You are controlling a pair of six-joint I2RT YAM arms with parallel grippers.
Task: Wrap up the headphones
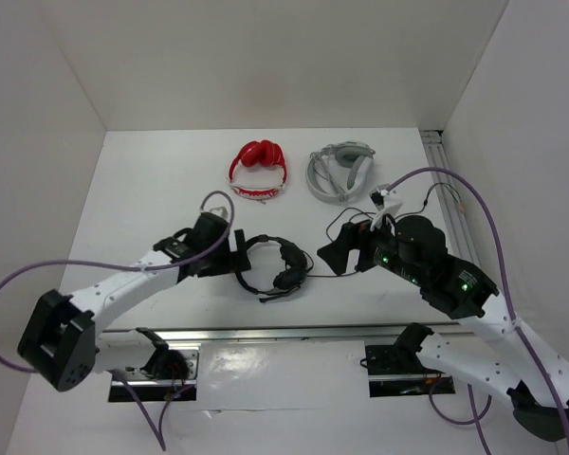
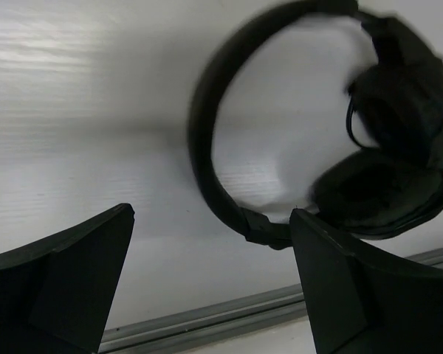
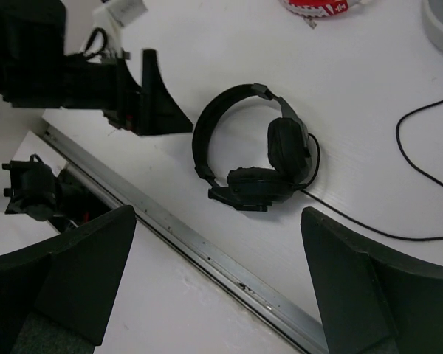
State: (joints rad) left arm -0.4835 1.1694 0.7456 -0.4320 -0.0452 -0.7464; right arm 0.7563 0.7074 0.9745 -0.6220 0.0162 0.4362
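The black headphones (image 1: 277, 265) lie flat on the white table between my two grippers, with the earcups folded together on the right side. Their thin black cable (image 3: 399, 147) trails off to the right in loops. My left gripper (image 1: 237, 254) is open just left of the headband (image 2: 207, 147), and the earcups (image 2: 384, 192) sit beyond its right finger. My right gripper (image 1: 337, 251) hangs open to the right of the headphones and holds nothing. In the right wrist view the headphones (image 3: 251, 158) lie ahead of the right gripper (image 3: 218, 212).
Red headphones (image 1: 258, 169) and grey-white headphones (image 1: 339, 172) lie at the back of the table. A metal rail (image 1: 294, 332) runs along the near edge, just in front of the arm bases. White walls enclose the table on three sides.
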